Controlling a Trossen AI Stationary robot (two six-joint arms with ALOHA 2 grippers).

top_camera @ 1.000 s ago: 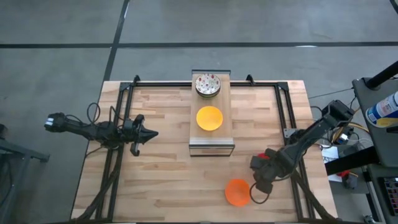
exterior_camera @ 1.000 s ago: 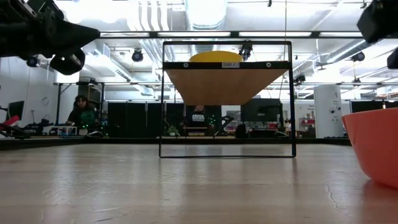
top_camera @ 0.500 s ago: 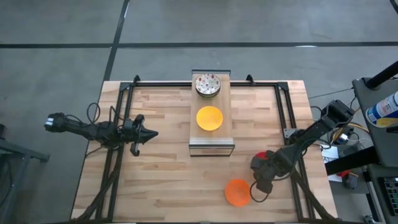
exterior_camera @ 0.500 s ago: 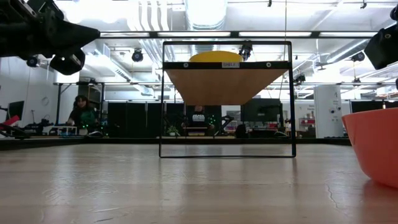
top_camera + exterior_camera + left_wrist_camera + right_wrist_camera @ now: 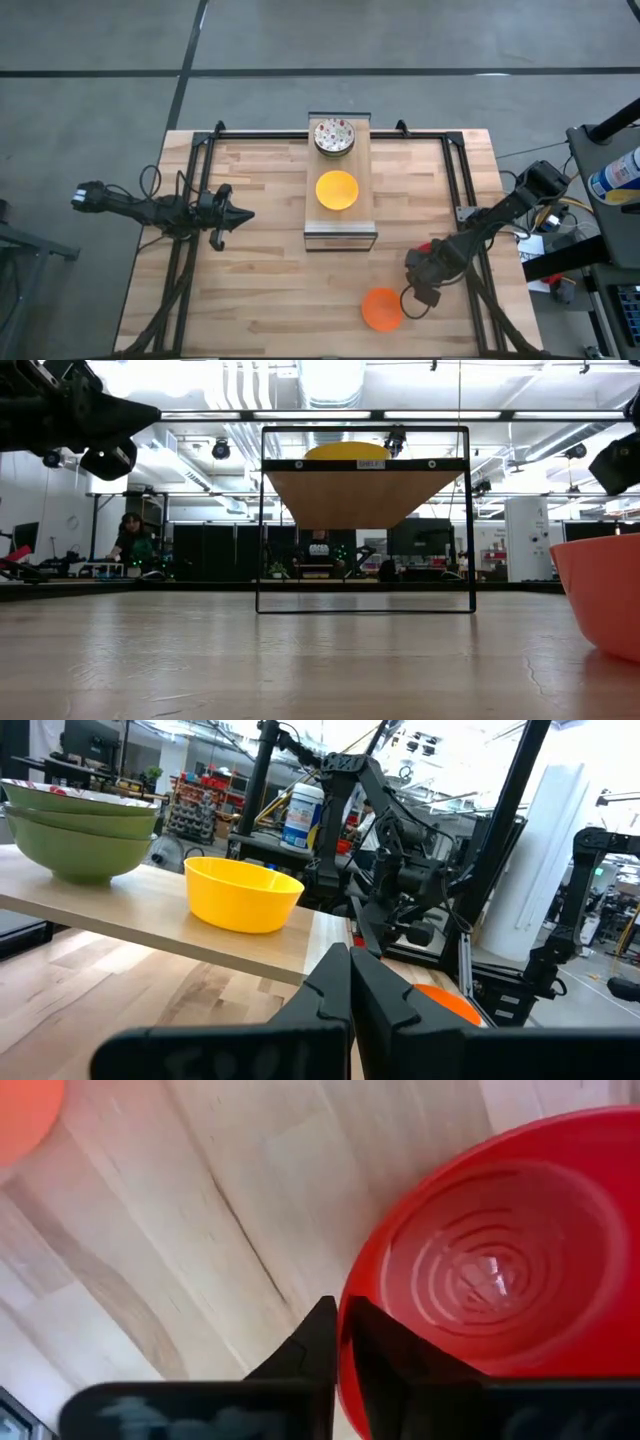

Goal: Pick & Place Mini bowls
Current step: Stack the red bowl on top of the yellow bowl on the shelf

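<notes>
**A:** Where is the right tool (image 5: 340, 1342) sitting?

**B:** It is hanging low over the near right part of the table (image 5: 260, 290), and its fingers are pinching the rim of the red bowl (image 5: 490, 1270), one inside and one outside.

**A:** And the orange bowl (image 5: 381, 309)?

**B:** It is lying on the table just beside that tool, toward the near edge, apart from the red bowl.

**A:** What about the other bowls?

**B:** The yellow bowl (image 5: 337, 190) is sitting in the middle of the wooden board (image 5: 360, 225), and the speckled white bowls (image 5: 333, 136) are sitting stacked at the board's far end.

**A:** Is the left tool (image 5: 349, 970) doing anything?

**B:** It is waiting over the left side of the table, fingers pressed together on nothing, pointing toward the board.
</notes>
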